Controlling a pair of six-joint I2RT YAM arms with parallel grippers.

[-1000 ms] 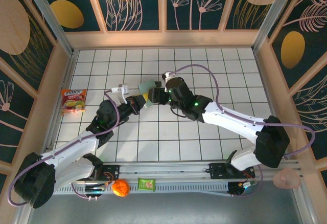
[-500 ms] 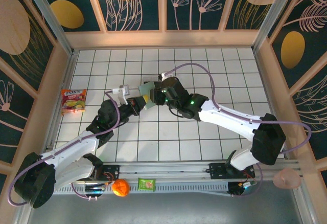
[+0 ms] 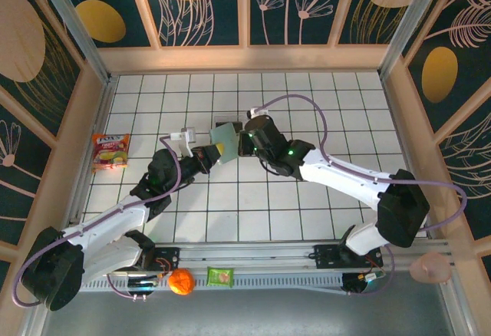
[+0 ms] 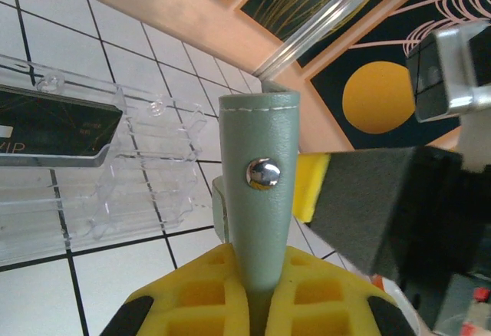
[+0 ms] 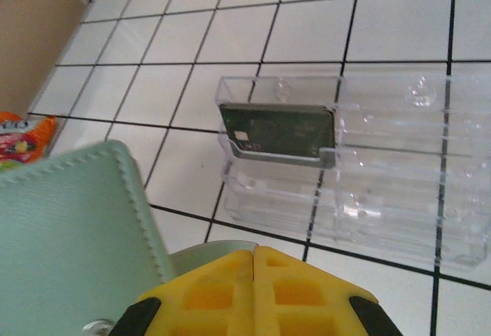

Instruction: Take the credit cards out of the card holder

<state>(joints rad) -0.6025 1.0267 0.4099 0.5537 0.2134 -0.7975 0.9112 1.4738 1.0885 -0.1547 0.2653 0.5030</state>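
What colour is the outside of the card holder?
The card holder is grey-green with pale stitching; clearest in the left wrist view.

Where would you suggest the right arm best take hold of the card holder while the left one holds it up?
Probably the free end of the card holder, around the snap stud, approached from the right arm's side. The left gripper is shut on one end and holds it out sideways, so the other end stands clear.

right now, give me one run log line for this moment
left claw: shut on card holder | right claw: shut beside holder, grip unclear | clear tray: one dark card inside
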